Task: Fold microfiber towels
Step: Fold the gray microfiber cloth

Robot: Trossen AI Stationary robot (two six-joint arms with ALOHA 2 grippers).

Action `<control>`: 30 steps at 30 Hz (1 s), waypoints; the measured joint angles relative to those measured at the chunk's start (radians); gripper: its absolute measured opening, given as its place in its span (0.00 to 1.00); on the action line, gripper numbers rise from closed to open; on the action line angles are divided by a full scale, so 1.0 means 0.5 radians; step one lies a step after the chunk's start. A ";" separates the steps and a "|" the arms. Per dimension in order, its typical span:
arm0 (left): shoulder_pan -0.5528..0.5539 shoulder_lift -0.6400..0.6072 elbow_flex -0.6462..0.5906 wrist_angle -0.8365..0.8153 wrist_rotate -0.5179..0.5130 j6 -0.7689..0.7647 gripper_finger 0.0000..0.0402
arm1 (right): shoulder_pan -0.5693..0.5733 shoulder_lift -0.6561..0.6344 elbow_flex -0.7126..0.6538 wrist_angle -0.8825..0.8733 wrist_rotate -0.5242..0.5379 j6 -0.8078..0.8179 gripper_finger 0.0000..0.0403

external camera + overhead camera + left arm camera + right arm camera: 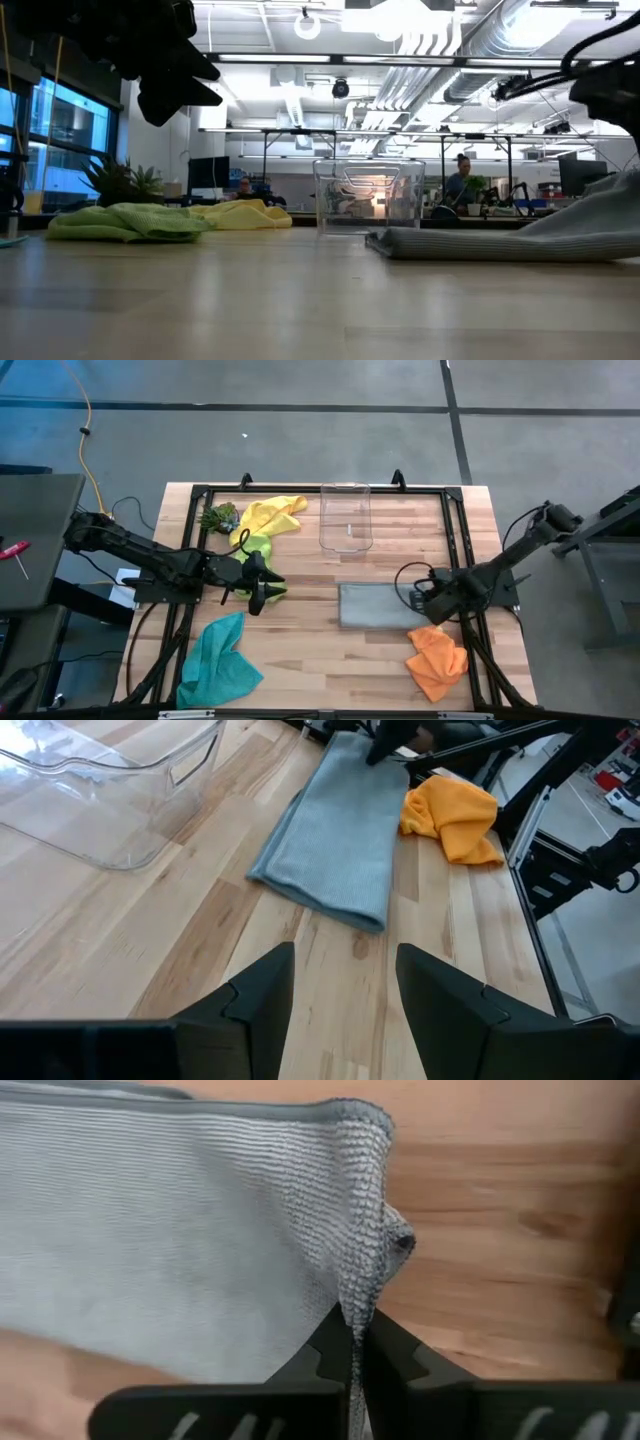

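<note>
The grey towel (372, 605) lies folded flat at the table's middle right, and my right gripper (424, 598) is shut on its right end. My left gripper (345, 988) hangs open and holds nothing, above the table's left middle beside the lime green towel (260, 548). The yellow towel (272, 515) lies crumpled at the far left. At the near left lies the teal towel (218, 658), and the orange towel (438, 660) at the near right. My right gripper pinches a raised fold of the grey towel's right end (362, 1295) between its two fingers. The fingers come from above, pointing steeply down. That end (598, 212) is lifted off the table and slopes up to the fingers, while the rest lies flat on the wood.
A clear plastic box (346, 517) stands at the far middle. A small green leafy clump (220, 517) sits at the far left next to the yellow towel. A black frame (300, 490) runs around the tabletop. Bare wood lies between the teal and orange towels.
</note>
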 joint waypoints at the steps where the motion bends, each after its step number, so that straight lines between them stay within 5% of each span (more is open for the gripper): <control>1: 0.000 0.000 0.000 0.000 0.000 0.000 0.42 | -0.008 -0.024 0.000 0.014 0.000 0.000 0.00; 21: 0.000 0.000 0.000 -0.001 -0.135 0.004 0.42 | -0.320 0.512 0.008 1.388 0.286 -0.356 0.00; 30: 0.000 0.000 0.000 0.000 -0.135 0.005 0.42 | -0.368 0.677 0.009 1.681 0.276 -0.382 0.00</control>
